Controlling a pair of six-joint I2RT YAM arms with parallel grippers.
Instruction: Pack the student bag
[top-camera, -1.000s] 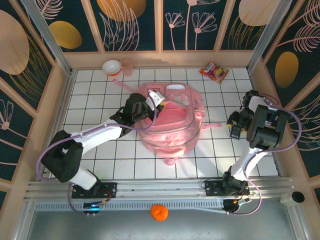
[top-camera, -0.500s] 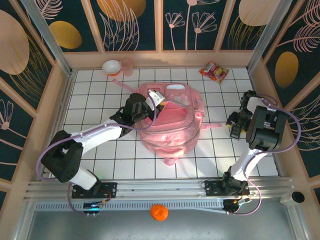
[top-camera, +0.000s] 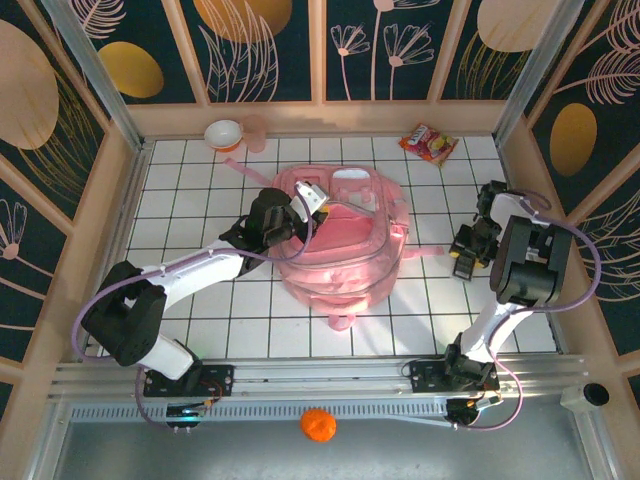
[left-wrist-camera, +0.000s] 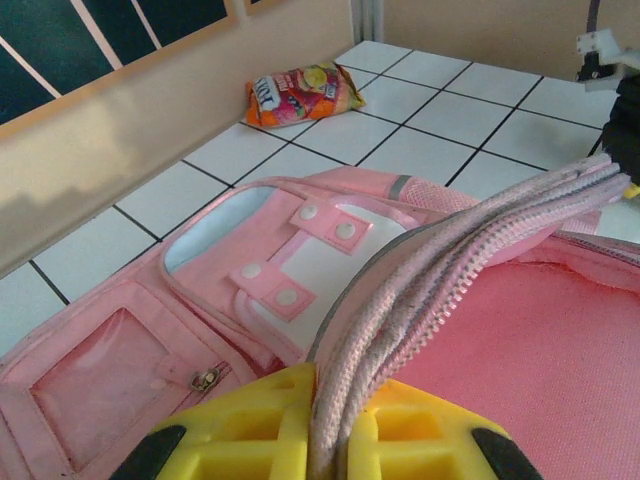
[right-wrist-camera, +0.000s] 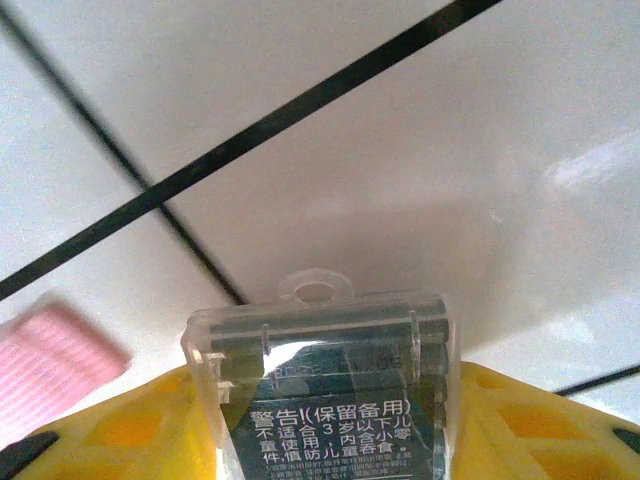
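Note:
The pink student bag (top-camera: 340, 250) lies in the middle of the tiled table, its main compartment open. My left gripper (top-camera: 305, 200) is shut on the bag's zipper rim, holding the flap up. In the left wrist view the piped rim (left-wrist-camera: 450, 260) runs between the yellow fingers (left-wrist-camera: 270, 430), with the pink lining to the right. To the bag's right, my right gripper (top-camera: 465, 255) is shut on a clear plastic case (right-wrist-camera: 330, 380) of dark items with a printed label. The case sits between the yellow fingers (right-wrist-camera: 120, 430) just above the white tiles.
A colourful snack packet (top-camera: 428, 143) lies at the back right, also in the left wrist view (left-wrist-camera: 300, 93). A small bowl (top-camera: 223, 133) and a pink cup (top-camera: 254, 130) stand at the back left. A pink bag strap (right-wrist-camera: 50, 360) reaches toward the right gripper. An orange ball (top-camera: 317, 424) sits below the front rail.
The right gripper has closed on the clear case and shifted slightly left toward the bag. The left arm has not moved and still holds the rim.

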